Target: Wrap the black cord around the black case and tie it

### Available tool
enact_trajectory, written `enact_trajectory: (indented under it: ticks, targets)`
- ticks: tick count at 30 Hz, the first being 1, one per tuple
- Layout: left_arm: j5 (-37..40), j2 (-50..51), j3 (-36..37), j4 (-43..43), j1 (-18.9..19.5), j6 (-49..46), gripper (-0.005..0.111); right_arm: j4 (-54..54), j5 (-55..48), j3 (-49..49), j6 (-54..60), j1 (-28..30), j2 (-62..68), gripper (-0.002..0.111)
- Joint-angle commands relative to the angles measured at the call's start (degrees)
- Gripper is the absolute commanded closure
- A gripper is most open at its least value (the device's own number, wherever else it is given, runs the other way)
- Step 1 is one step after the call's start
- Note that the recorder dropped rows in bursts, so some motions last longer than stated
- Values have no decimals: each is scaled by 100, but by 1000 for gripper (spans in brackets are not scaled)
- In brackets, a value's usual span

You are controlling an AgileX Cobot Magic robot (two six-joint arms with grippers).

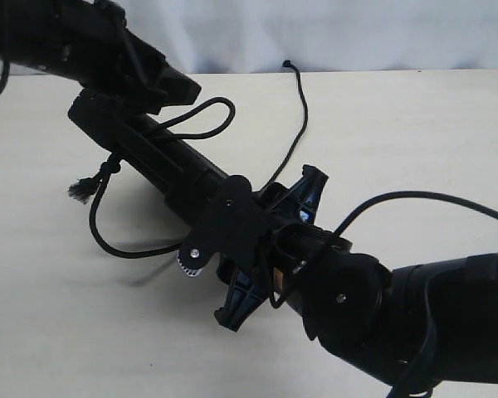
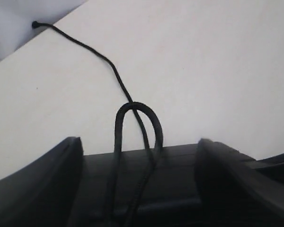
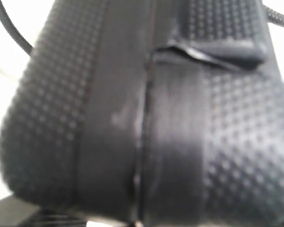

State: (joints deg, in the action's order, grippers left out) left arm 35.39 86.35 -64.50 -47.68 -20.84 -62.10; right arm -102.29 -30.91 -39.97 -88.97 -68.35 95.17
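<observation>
The black case (image 1: 162, 162) is up off the table (image 1: 415, 133), held on a slant by the right arm alone, with its shadow on the tabletop below. The left gripper (image 1: 162, 87) is open over the far, upper end. From the left wrist its two fingers (image 2: 42, 184) stand wide apart with the case (image 2: 175, 175) running across beyond them, so it is not clamped on that end.

The right gripper (image 1: 224, 224) has the near, lower end, with a finger plate laid across the case, gripping it. From the right wrist the dimpled case surface (image 3: 109, 118) fills the picture, blurred, with a seam running down its middle. Nothing of the inside shows, so what the case holds cannot be told.

Now the black cord (image 1: 304, 116). It crosses the case near the left gripper, and a loop of it bulges out over the case's edge (image 2: 138, 105). On the other side a length hangs down in a slack curve below the case, and the frayed tip (image 1: 81, 192) sticks out beside it. The long tail trails away over the table, and its knobbed tip (image 1: 286, 64) lies at the far edge, well apart from the case.
</observation>
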Motion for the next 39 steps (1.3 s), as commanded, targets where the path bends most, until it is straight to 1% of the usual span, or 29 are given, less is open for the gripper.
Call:
enact_trajectory:
  ticks: [1, 3, 4, 5, 6, 7, 11, 14, 17, 20, 22, 24, 25, 26, 27, 28, 29, 36, 39]
  targets:
    - [800, 626, -1062, 1700, -255, 1880, 44, 234, 729, 125, -73, 25, 213, 104]
    - [1139, 894, -1472, 2070, -463, 1946, 44, 234, 729, 125, -73, 25, 213, 104]
    - [1174, 993, -1594, 2291, -547, 2080, 44, 234, 729, 125, -73, 25, 213, 104]
    - [1063, 1145, -1761, 2759, -693, 2398, 44, 234, 799, 125, -73, 25, 213, 104]
    - [997, 1205, -1829, 2989, -752, 2513, 44, 234, 825, 125, -73, 25, 213, 104]
    - [903, 1291, -1938, 3330, -806, 2755, 44, 234, 825, 125, -73, 25, 213, 104]
    - [839, 1531, -1965, 3822, -820, 2719, 44, 234, 825, 125, -73, 25, 213, 104]
    - [833, 1609, -1965, 3783, -820, 2291, 44, 234, 825, 125, -73, 25, 213, 104]
    - [833, 1609, -1965, 3521, -820, 2000, 44, 234, 816, 125, -73, 25, 213, 104]
    - [839, 1684, -1953, 3373, -820, 1978, 44, 234, 816, 125, -73, 25, 213, 104]
    - [864, 1841, -1953, 3373, -820, 1978, 49, 234, 816, 125, -73, 25, 213, 104]
    - [694, 1949, -1953, 3373, -820, 1993, 63, 234, 816, 125, -73, 25, 213, 104]
    - [629, 1962, -1953, 3373, -820, 1993, 76, 234, 816, 125, -73, 25, 213, 104]
    - [614, 1962, -1953, 3373, -820, 1993, 84, 234, 816, 125, -73, 25, 213, 104]
    - [614, 1962, -1953, 3373, -820, 1993, 96, 234, 816, 125, -73, 25, 213, 104]
    - [614, 1962, -1953, 3397, -820, 1979, 103, 234, 827, 125, -73, 25, 213, 104]
    - [614, 1962, -1953, 3408, -820, 1971, 107, 234, 869, 125, -73, 25, 213, 104]
    - [647, 1916, -1953, 3497, -820, 1971, 107, 234, 910, 125, -59, 25, 213, 104]
    - [647, 1788, -1953, 3497, -820, 1971, 107, 234, 1173, 125, 141, 25, 213, 104]
